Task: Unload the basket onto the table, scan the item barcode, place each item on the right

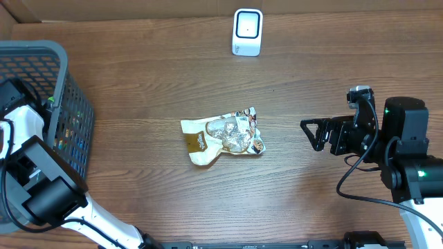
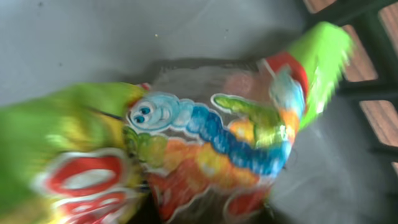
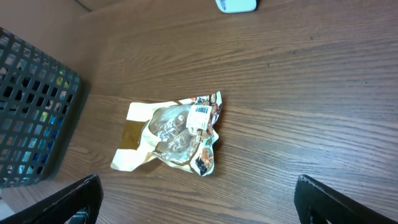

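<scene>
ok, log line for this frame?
left arm in basket, left gripper unseen, gummy-worm bag filling wrist view | right gripper open, empty, over table | snack packet mid-table, untouched | scanner at far edge

A mock shop checkout, by the look of it: a white barcode scanner (image 1: 247,32) stands at the far edge of a wood-grain desk (image 1: 138,90). A grey mesh shopping basket (image 1: 41,62) (coloured packets (image 3: 50,109) showing through its bars) sits at one side, a sealed snack packet (image 1: 221,138) mid-desk.
</scene>
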